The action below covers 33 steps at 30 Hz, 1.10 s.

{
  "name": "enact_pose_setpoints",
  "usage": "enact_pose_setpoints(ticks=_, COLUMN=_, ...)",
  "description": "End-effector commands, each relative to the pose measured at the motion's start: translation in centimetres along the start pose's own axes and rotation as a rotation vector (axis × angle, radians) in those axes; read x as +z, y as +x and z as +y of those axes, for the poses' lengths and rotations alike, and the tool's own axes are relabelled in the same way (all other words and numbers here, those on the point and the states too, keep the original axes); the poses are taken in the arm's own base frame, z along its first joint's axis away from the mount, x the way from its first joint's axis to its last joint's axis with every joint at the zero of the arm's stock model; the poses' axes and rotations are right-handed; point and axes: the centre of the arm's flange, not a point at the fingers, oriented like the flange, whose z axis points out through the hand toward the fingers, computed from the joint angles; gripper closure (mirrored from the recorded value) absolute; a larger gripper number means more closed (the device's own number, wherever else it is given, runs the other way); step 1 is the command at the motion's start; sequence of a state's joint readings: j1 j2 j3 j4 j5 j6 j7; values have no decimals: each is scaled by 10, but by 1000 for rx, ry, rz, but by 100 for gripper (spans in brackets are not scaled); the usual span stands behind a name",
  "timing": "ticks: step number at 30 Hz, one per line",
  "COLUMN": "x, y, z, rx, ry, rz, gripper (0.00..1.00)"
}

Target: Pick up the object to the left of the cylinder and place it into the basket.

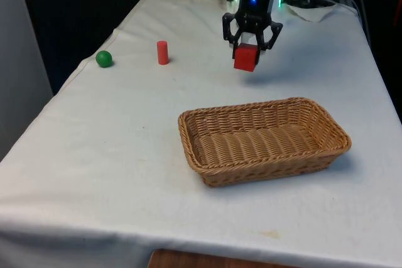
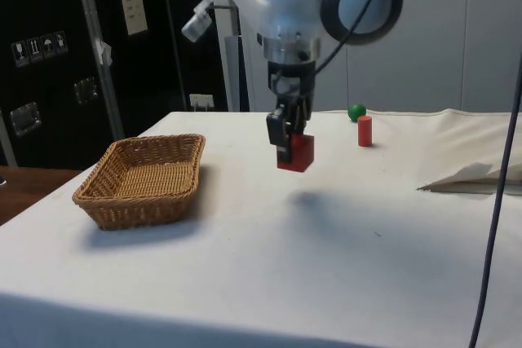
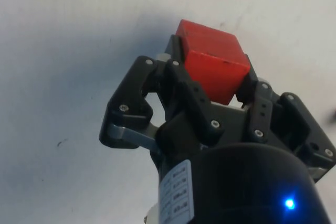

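Observation:
My gripper (image 1: 249, 47) is shut on a red cube (image 1: 245, 58), which hangs in the air above the cloth. From the side the red cube (image 2: 295, 152) hangs clear of the table, its shadow beneath it, and the gripper (image 2: 285, 138) grips its upper part. Up close, the red cube (image 3: 212, 66) sits pinched between the black fingers (image 3: 181, 85). A woven basket (image 1: 326, 127) lies nearer the table's front, lower than the cube; the basket (image 2: 106, 193) holds nothing. A red cylinder (image 1: 162, 53) stands upright at the front view's left, with a green ball (image 1: 104, 59) left of it.
White cloth covers the table (image 1: 94, 155). A crumpled fold of cloth (image 2: 473, 177) lies near the robot's base. The red cylinder (image 2: 364, 130) and green ball (image 2: 356, 112) stand at the far edge in the side view.

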<state>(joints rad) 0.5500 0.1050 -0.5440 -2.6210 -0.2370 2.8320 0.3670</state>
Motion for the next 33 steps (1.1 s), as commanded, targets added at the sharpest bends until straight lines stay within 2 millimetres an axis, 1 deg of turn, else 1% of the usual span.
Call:
enact_pose_setpoints(ticks=1, x=-5, y=4, z=-1, rx=-1, ry=2, rz=0, gripper=97)
enact_pose_setpoints(ticks=3, x=-11, y=14, z=-1, rx=2, ry=1, rz=7, gripper=97)
enact_pose_setpoints(ticks=4, x=-13, y=17, z=-1, rx=3, ry=1, rz=11, gripper=97)
enact_pose_setpoints(ticks=5, x=-11, y=18, z=-1, rx=4, ry=-6, rz=15, gripper=97)
enact_pose_setpoints(ticks=6, x=-16, y=21, z=-2, rx=3, ry=1, rz=13, gripper=97)
enact_pose_setpoints(ticks=9, x=-21, y=30, z=-2, rx=6, ry=0, rz=22, gripper=97)
enact_pose_setpoints(ticks=10, x=-26, y=37, z=-3, rx=7, ry=-1, rz=28, gripper=97)
enact_pose_setpoints(ticks=14, x=-32, y=48, z=-3, rx=9, ry=-3, rz=38, gripper=97)
enact_pose_setpoints(ticks=15, x=-36, y=54, z=-3, rx=11, ry=-4, rz=44, gripper=97)
enact_pose_setpoints(ticks=17, x=-38, y=57, z=-3, rx=12, ry=-5, rz=47, gripper=97)
enact_pose_setpoints(ticks=18, x=-41, y=64, z=-4, rx=14, ry=-7, rz=54, gripper=97)
enact_pose_setpoints(ticks=19, x=-43, y=67, z=-4, rx=14, ry=-9, rz=56, gripper=97)
enact_pose_setpoints(ticks=20, x=-40, y=67, z=-2, rx=16, ry=-23, rz=62, gripper=97)
enact_pose_setpoints(ticks=22, x=-45, y=74, z=-4, rx=17, ry=-12, rz=61, gripper=97)
enact_pose_setpoints(ticks=23, x=-47, y=81, z=-5, rx=18, ry=-14, rz=66, gripper=97)
enact_pose_setpoints(ticks=26, x=-49, y=91, z=-6, rx=20, ry=-18, rz=72, gripper=97)
enact_pose_setpoints(ticks=27, x=-48, y=91, z=-4, rx=21, ry=-30, rz=81, gripper=97)
enact_pose_setpoints(ticks=28, x=-49, y=94, z=-7, rx=20, ry=-20, rz=73, gripper=97)
enact_pose_setpoints(ticks=33, x=-50, y=114, z=-9, rx=23, ry=-31, rz=85, gripper=97)
